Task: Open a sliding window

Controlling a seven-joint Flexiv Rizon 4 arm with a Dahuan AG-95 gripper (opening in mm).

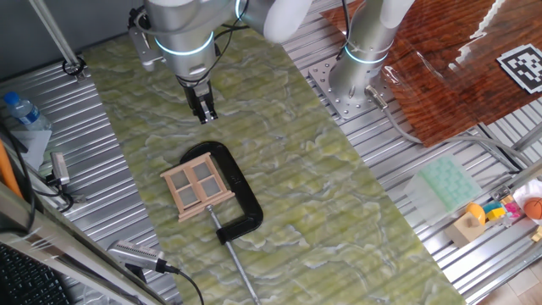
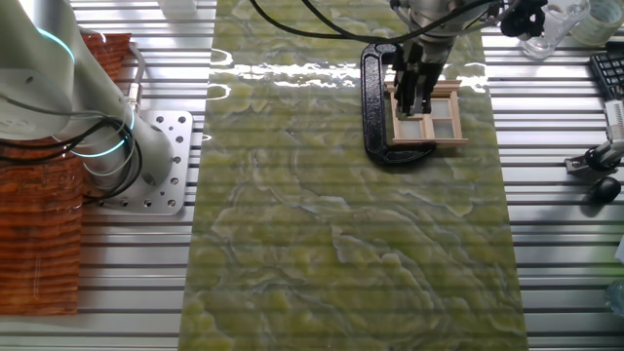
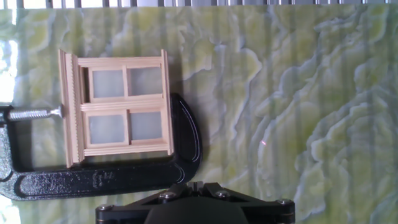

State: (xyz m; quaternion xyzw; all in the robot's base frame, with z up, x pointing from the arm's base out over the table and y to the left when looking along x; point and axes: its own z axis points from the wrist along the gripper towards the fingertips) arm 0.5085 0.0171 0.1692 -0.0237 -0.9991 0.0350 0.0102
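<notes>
The sliding window (image 1: 196, 188) is a small tan wooden frame with four panes, lying flat on the green marbled mat and held by a black C-clamp (image 1: 243, 193). It also shows in the other fixed view (image 2: 436, 121) and in the hand view (image 3: 124, 107), where the clamp (image 3: 99, 180) wraps its left, lower and right sides. My gripper (image 1: 206, 114) hangs above the mat, beyond the window and apart from it. Its fingers look pressed together with nothing between them. In the other fixed view the gripper (image 2: 414, 97) overlaps the window's left half. In the hand view only the fingertips (image 3: 196, 185) show at the bottom edge.
The arm's base (image 1: 347, 85) is bolted at the mat's far right. A reddish wood board (image 1: 440, 68), a pale green box (image 1: 446, 182) and small toys (image 1: 500, 212) lie to the right. A water bottle (image 1: 21, 110) and tools (image 1: 135, 254) lie to the left.
</notes>
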